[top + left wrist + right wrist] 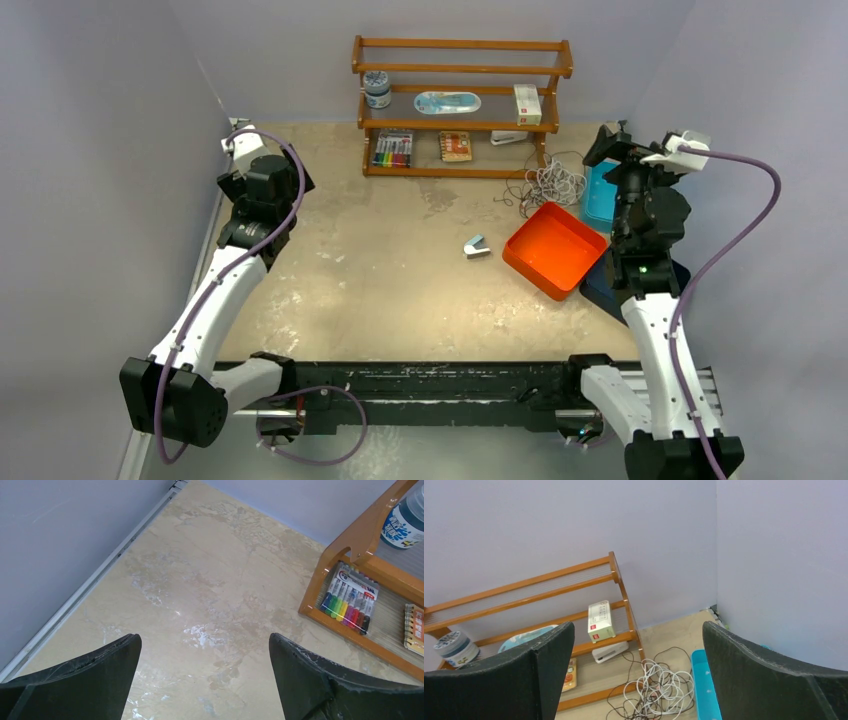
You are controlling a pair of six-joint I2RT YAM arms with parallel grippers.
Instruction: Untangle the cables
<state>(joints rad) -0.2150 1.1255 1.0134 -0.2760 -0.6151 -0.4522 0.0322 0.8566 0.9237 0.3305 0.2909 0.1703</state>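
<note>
The cables (553,183) lie in one tangled heap of thin white and black loops on the table, against the right foot of the wooden shelf. In the right wrist view the cables (659,687) show low between the fingers, well below and ahead of them. My right gripper (638,645) is open and empty, raised at the table's right edge (618,150). My left gripper (205,655) is open and empty above bare tabletop at the far left (240,150), far from the tangle.
A wooden shelf (460,105) stands at the back holding markers (393,150), a jar, a white box and a stapler. An orange tray (555,250) sits right of centre with a small grey clip (476,246) beside it. A blue tray (705,685) lies right of the tangle. Walls close both sides.
</note>
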